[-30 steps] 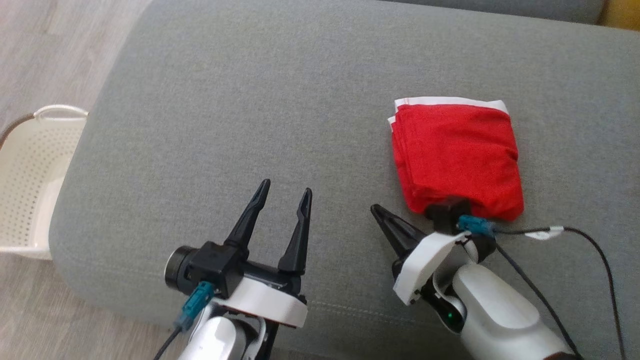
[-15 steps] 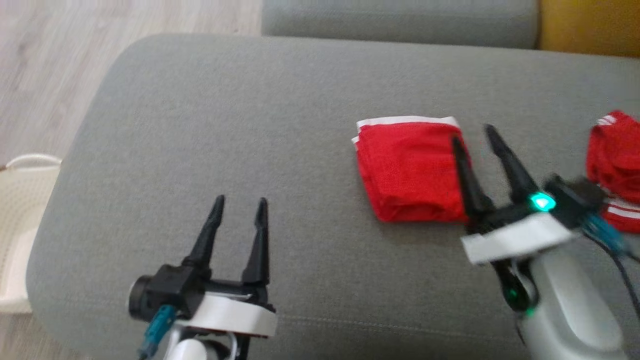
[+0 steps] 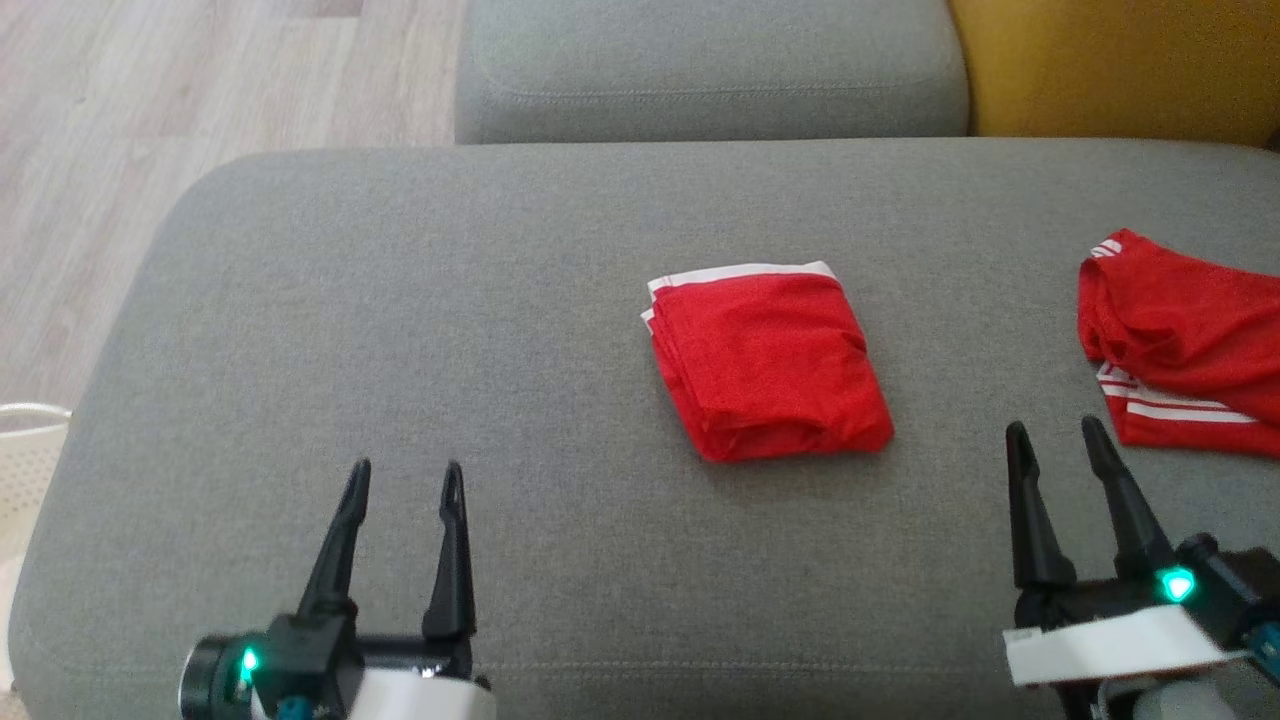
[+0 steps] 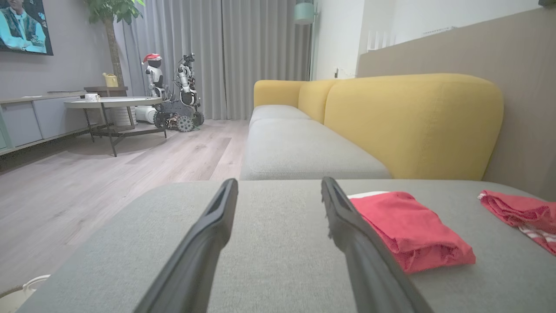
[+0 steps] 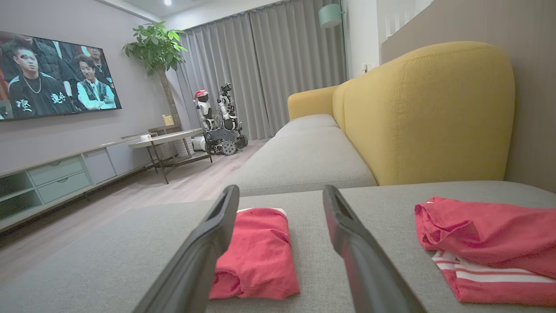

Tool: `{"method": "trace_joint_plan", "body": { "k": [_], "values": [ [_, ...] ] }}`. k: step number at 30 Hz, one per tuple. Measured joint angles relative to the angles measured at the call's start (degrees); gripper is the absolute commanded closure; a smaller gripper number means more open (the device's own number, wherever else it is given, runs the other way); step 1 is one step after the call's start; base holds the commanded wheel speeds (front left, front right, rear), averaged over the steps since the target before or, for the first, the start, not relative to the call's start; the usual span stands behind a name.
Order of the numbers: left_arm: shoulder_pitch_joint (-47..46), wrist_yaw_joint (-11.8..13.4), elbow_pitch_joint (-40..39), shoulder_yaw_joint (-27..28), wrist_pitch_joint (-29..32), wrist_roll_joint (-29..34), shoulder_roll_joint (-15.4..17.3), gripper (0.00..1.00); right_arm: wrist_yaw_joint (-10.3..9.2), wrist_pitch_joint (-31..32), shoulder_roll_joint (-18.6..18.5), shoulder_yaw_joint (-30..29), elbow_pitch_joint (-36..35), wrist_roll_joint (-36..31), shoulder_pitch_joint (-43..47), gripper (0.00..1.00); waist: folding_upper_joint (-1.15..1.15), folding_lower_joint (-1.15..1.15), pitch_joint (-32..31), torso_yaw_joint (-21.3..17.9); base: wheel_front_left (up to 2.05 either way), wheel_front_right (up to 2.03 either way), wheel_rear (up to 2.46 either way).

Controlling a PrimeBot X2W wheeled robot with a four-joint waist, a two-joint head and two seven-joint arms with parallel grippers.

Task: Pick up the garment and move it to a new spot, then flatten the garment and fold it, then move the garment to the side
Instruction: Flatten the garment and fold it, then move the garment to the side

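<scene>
Resting on the grey sofa seat (image 3: 400, 330), the folded red garment (image 3: 768, 358) lies flat near the middle of the cushion. It forms a compact rectangular bundle with a white band along its far edge and a rounded fold at its near edge. Neither tool touches it. The left tool (image 3: 406, 466) hangs over the near left part of the seat, its two dark fingers apart and pointing toward the far side, with nothing between them. It stands well apart from the garment, on the garment's left. The right tool (image 3: 1054, 426) hangs over the near right part of the seat, its fingers likewise apart and holding nothing; the folded garment lies to its left and farther away. A second red garment (image 3: 1180, 345), unfolded and rumpled, with white stripes along one edge, lies at the right end of the seat, just beyond the right tool and well apart from the folded one. A green lamp (image 3: 1175, 583) glows on the body of each tool. A pale perforated basket (image 3: 25, 450) stands at the near left, beside the seat, next to the wooden floor (image 3: 150, 100). On the far side, a further grey cushion (image 3: 700, 70) adjoins a yellow backrest (image 3: 1110, 70).
</scene>
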Motion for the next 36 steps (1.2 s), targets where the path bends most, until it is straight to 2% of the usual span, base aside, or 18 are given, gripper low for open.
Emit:
{"method": "trace_joint_plan", "body": {
  "k": [9, 36],
  "values": [
    [1.9, 1.5, 0.6, 0.3, 0.0, 1.0, 0.1, 0.0, 0.0, 0.0, 1.1, -0.3, -0.3, -1.2, 1.4, 0.0, 0.0, 0.0, -0.9, -0.3, 0.0, 0.0, 0.0],
    [1.9, 0.5, 3.6, 0.0, 0.0, 1.1, 0.1, 0.0, 0.0, 0.0, 1.7, 1.4, 0.4, -1.7, 1.4, 0.0, 0.0, 0.0, -0.6, 0.6, 0.0, 0.0, 0.0]
  ]
}}
